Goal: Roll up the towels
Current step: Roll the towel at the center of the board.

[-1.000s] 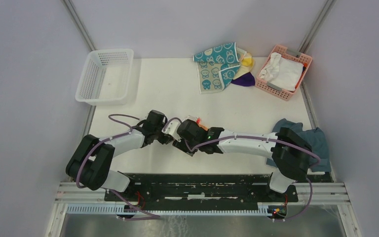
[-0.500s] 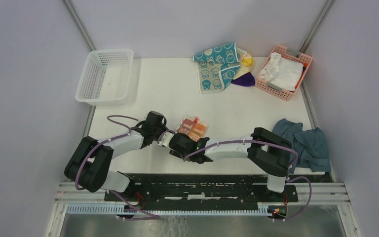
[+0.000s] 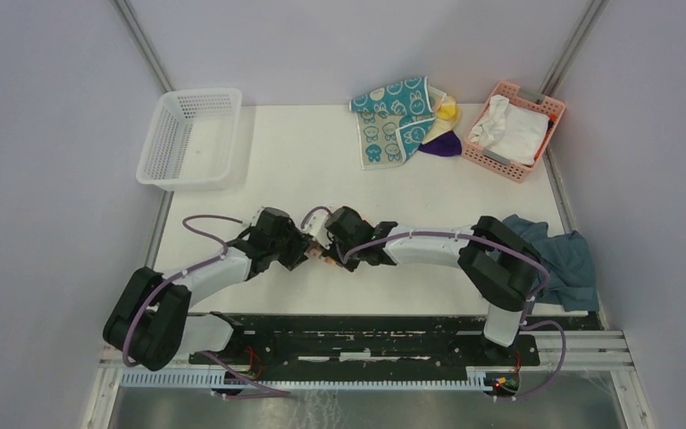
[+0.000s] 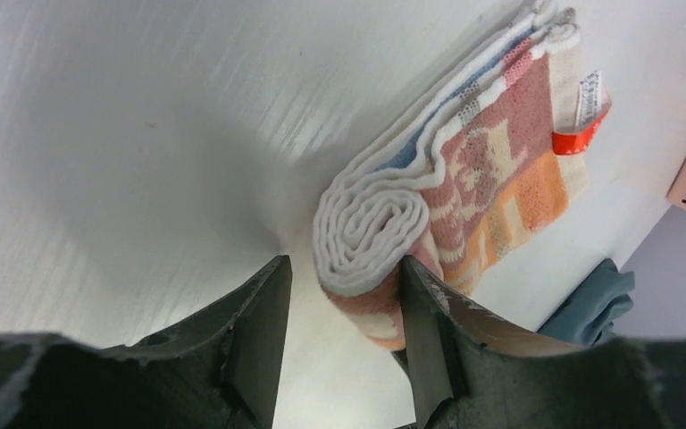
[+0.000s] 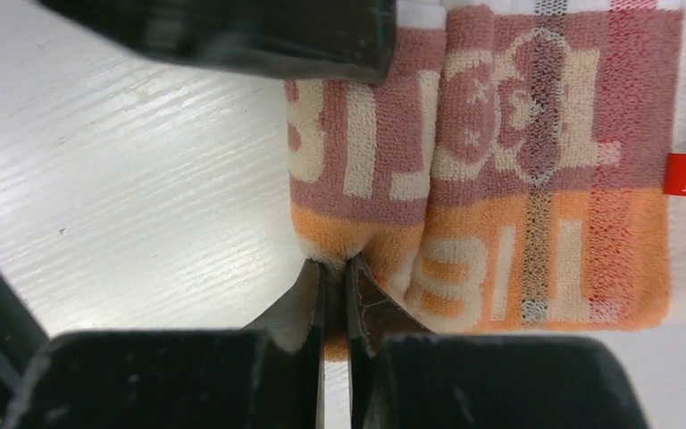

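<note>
The left end effector (image 4: 344,268) is released. Its jaws straddle the rolled end of the peach-orange towel (image 4: 500,170), one finger (image 4: 429,349) against the roll and a sliver of bare table (image 3: 304,170) showing between the roll and the other. The right end effector (image 5: 335,268) is clenched on a pinch of the same towel's orange edge, on the opposite side.

The towel lies in the middle of the table towards its near edge. It is partly rolled, and the flat part with the red tag (image 4: 581,134) runs out from the roll. From above, the two wrists meet head-on over it and hide nearly all of it.

Bare table lies open to the far side and to the left, with less room towards the near edge. The white basket (image 3: 189,137) stands at the far left corner, well apart.

At the far edge the teal rabbit towel (image 3: 393,116), pale yellow towel (image 3: 447,109) and purple towel (image 3: 442,146) lie heaped together. Just beside them is the pink basket (image 3: 497,159), holding a white cloth (image 3: 509,130).

A blue-grey cloth (image 3: 563,259) is bunched at the right edge beside the right arm's elbow.
</note>
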